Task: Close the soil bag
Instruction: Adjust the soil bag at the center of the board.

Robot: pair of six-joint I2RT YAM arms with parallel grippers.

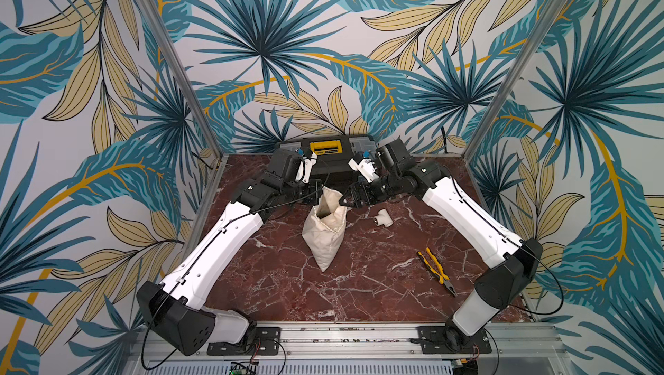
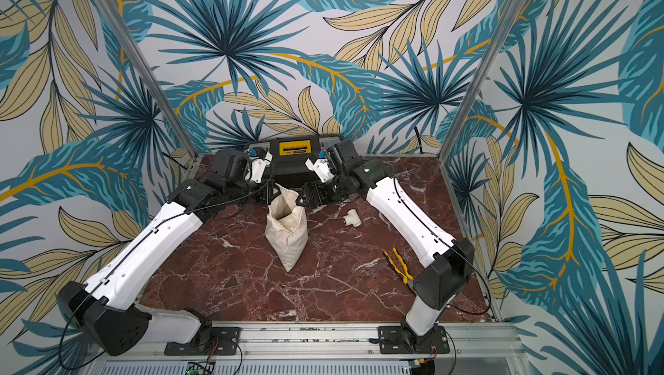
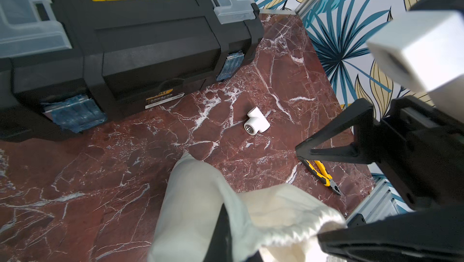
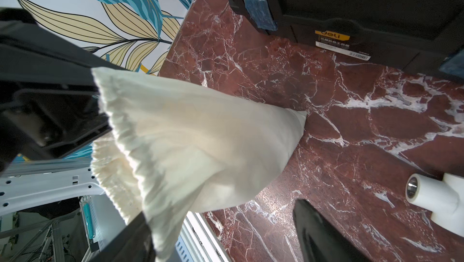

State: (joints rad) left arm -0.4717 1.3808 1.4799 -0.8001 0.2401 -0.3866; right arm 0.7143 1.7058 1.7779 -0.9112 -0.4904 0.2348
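The soil bag point(image 1: 323, 238) point(image 2: 287, 236), a cream cloth sack, hangs in the air from my left gripper with its gathered mouth open. Its far-left rim is pulled up to a peak. My left gripper point(image 1: 317, 192) point(image 2: 271, 193) is shut on that peak; in the left wrist view cloth point(image 3: 195, 198) wraps its dark finger point(image 3: 222, 230). My right gripper point(image 1: 346, 200) point(image 2: 300, 199) stands open at the mouth's right edge. In the right wrist view the bag point(image 4: 200, 135) hangs in front, its rim lying against one finger point(image 4: 135, 243), the other finger point(image 4: 316, 228) apart. I cannot make out the cords.
A black and yellow toolbox point(image 1: 325, 154) stands at the back edge, just behind both grippers. A white T-shaped pipe fitting point(image 1: 382, 218) lies right of the bag. Yellow-handled pliers point(image 1: 436, 271) lie near the right arm. Metal frame posts flank the table.
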